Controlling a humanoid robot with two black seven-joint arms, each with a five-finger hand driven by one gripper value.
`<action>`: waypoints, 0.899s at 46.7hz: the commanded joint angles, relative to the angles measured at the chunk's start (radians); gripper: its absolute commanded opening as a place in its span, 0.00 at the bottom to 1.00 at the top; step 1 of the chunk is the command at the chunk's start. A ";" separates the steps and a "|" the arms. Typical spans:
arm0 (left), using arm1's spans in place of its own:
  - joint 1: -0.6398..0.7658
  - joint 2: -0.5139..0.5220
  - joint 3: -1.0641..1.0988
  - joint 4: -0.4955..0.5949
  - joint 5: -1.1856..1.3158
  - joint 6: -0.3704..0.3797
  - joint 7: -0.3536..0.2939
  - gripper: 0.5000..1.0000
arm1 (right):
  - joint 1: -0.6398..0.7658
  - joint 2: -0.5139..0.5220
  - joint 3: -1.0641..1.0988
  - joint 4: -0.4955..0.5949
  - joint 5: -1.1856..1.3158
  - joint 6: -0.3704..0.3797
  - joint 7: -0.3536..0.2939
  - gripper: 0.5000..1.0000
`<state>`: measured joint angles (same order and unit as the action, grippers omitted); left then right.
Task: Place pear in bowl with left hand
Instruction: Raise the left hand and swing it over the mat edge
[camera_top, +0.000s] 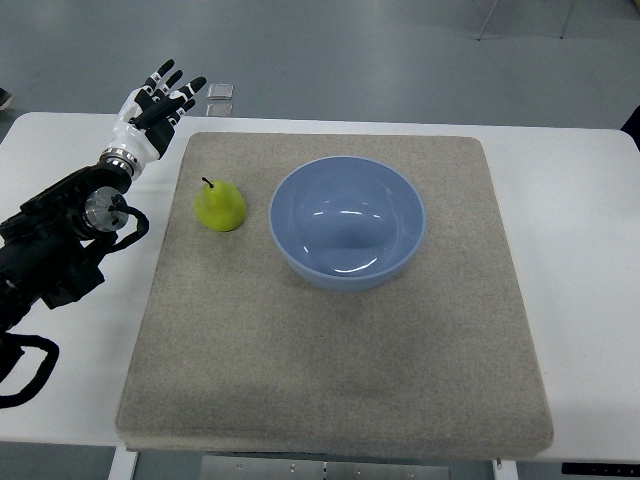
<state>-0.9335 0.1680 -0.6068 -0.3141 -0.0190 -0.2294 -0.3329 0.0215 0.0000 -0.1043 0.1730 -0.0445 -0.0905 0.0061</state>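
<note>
Pear is sitting upright on the grey mat, stem pointing up and slightly left, near the mat's left edge. We are seeing it just beside the blue bowl, to the bowl's left, with a small gap of mat between them; the two are not touching. The bowl is standing open side up near the mat's middle, and nothing is lying inside it.

We are noting the left hand above and to the left of the pear, off the mat's far left corner and over the white table. Its fingers are spreading apart, pointing up and to the right, and are gripping nothing. The hand is standing apart from the pear, not in contact with it. The dark left arm is entering from the picture's left edge and running up toward the wrist.

We are also recording a small clear square object lying on the floor just beyond the fingertips, past the mat's far edge.
</note>
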 joint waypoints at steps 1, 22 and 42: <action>-0.001 -0.001 0.001 0.000 0.007 0.002 -0.003 0.98 | 0.000 0.000 0.000 0.000 0.000 0.000 0.000 0.85; 0.001 0.001 0.002 0.000 0.001 -0.001 -0.008 0.98 | 0.000 0.000 0.000 -0.001 0.000 0.000 0.000 0.85; -0.060 0.057 0.140 0.000 0.021 -0.007 0.008 0.98 | 0.000 0.000 0.000 0.000 0.000 0.000 0.000 0.85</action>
<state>-0.9732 0.2130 -0.5015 -0.3146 -0.0001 -0.2361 -0.3261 0.0215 0.0000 -0.1043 0.1723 -0.0445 -0.0905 0.0060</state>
